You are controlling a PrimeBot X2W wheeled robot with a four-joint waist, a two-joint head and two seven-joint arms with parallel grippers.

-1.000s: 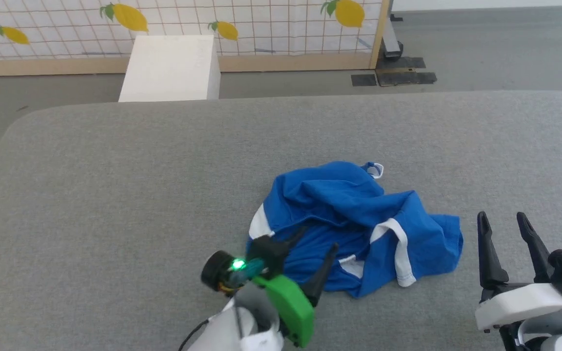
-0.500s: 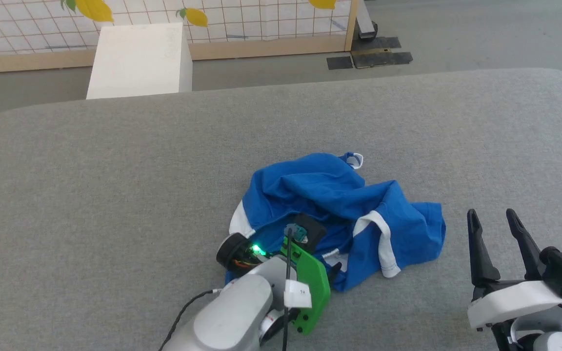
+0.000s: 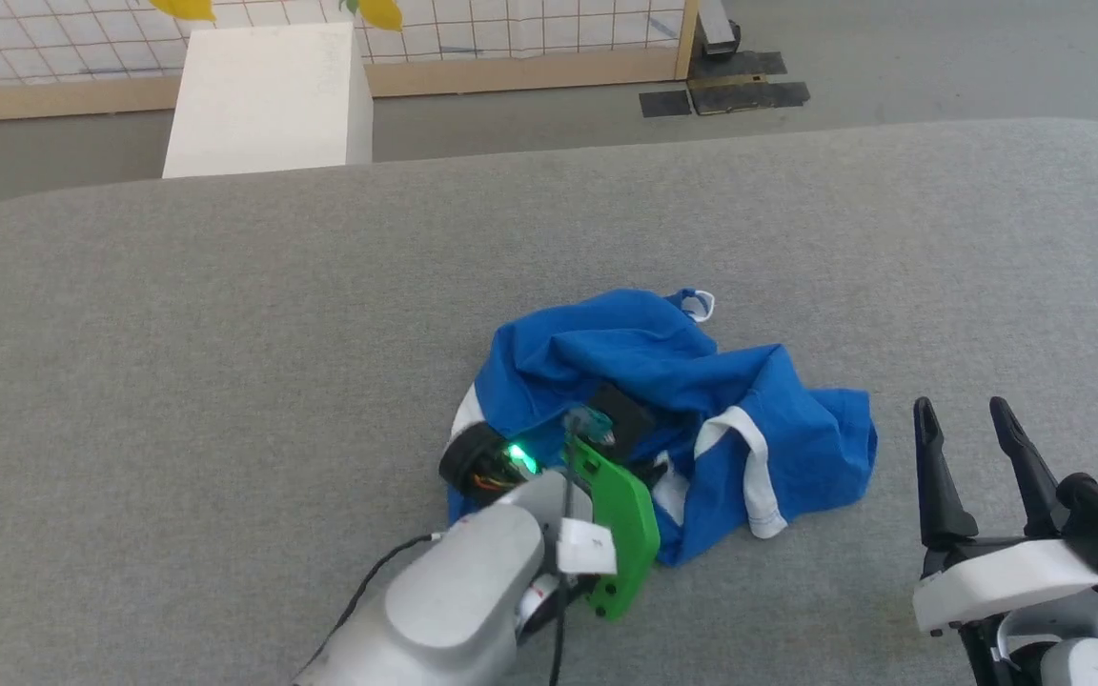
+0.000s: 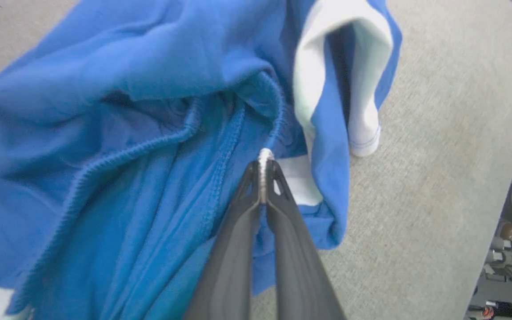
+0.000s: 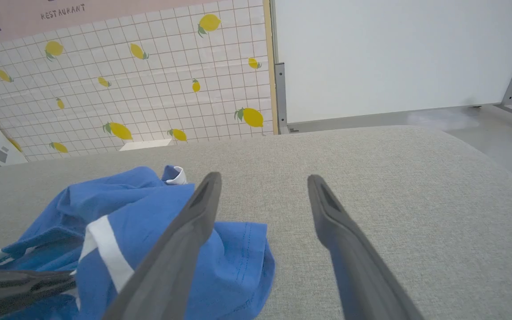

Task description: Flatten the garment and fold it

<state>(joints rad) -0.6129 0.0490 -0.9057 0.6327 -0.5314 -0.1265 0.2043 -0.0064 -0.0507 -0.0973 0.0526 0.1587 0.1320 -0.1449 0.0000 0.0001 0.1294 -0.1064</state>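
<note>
Blue garment [image 3: 654, 367] lies crumpled on the grey tabletop [image 3: 225, 314], nearer the front edge. Left hand [image 4: 265, 161] is clenched on a white bit of its fabric. Right hand [image 3: 960, 410] is released, fingers spread, beside the garment and apart from it.

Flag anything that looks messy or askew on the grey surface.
The bright blue fabric garment lies crumpled in a heap on the grey padded surface, with its folds overlapping and its white trim twisted. The left gripper has its fingers pinched on a fold. Nothing else stands out.
</note>
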